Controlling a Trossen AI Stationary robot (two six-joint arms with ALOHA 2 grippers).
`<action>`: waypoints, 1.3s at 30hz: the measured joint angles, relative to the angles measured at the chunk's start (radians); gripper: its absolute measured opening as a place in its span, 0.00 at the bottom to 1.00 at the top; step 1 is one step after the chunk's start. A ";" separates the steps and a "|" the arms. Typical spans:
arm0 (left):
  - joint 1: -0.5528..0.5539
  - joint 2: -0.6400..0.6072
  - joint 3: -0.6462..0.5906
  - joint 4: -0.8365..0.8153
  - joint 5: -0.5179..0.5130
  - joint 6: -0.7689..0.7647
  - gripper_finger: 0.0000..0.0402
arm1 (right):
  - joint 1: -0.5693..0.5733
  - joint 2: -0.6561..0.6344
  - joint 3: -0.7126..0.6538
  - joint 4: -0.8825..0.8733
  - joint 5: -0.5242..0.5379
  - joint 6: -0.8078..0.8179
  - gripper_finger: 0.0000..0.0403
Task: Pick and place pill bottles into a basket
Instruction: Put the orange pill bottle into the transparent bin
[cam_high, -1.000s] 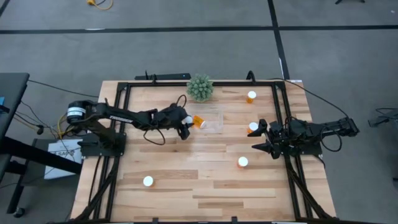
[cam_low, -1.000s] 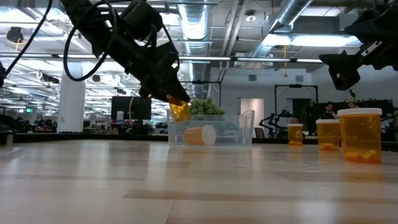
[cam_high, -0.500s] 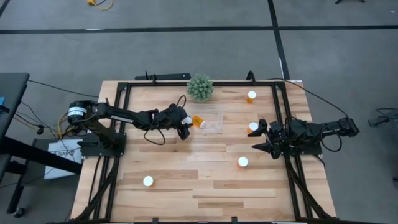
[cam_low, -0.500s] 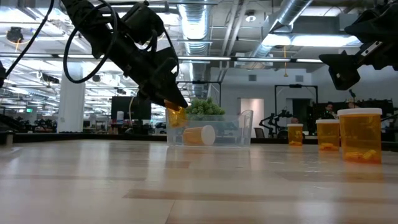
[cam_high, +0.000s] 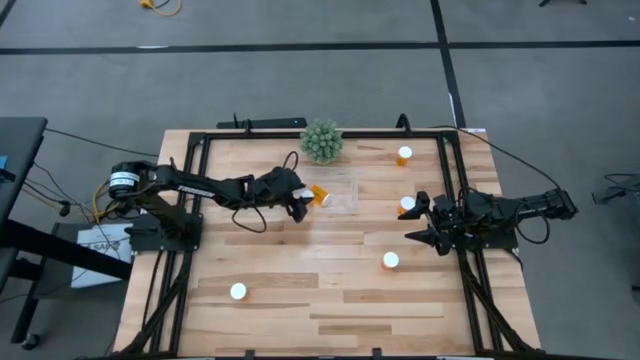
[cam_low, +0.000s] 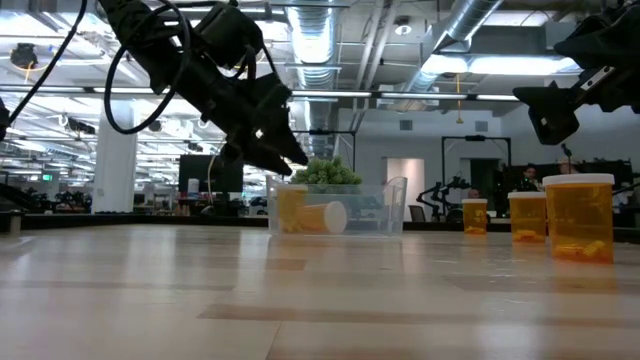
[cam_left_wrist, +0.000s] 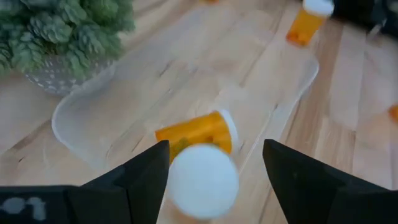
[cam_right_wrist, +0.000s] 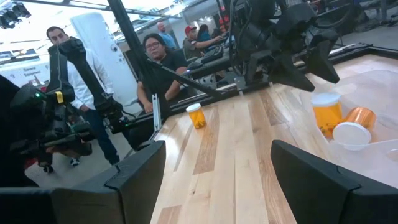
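The clear basket (cam_high: 342, 186) sits near the plant, and its wall shows in the low view (cam_low: 396, 196). Two orange pill bottles are in it. One stands upright (cam_low: 290, 210) on its base; its white cap (cam_left_wrist: 204, 180) shows below my left gripper. The other lies on its side (cam_low: 326, 217) (cam_left_wrist: 194, 133). My left gripper (cam_low: 288, 160) (cam_left_wrist: 216, 145) hovers open just above the upright bottle, clear of it. My right gripper (cam_high: 418, 220) is open and empty at the table's right, beside another bottle (cam_high: 407, 205).
A spiky green plant (cam_high: 322, 141) stands just behind the basket. Loose upright bottles stand at the far right (cam_high: 404, 155), the right middle (cam_high: 390, 260) and the near left (cam_high: 238, 291). People stand beyond the table (cam_right_wrist: 158, 62).
My left gripper has let go of the orange bottle that it held tilted over the basket's left end. The bottle has dropped into the basket and now stands upright beside the lying one. The gripper has stayed above it.
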 joint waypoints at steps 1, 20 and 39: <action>0.001 0.000 0.000 0.012 -0.010 -0.018 0.62 | 0.000 0.000 0.000 0.000 0.000 0.000 0.71; -0.051 -0.192 -0.001 -0.005 0.082 0.034 0.56 | 0.000 0.000 0.000 0.000 0.000 0.000 0.71; -0.203 -0.579 -0.001 -0.760 0.093 0.113 0.54 | 0.000 0.000 0.000 0.000 0.000 0.000 0.71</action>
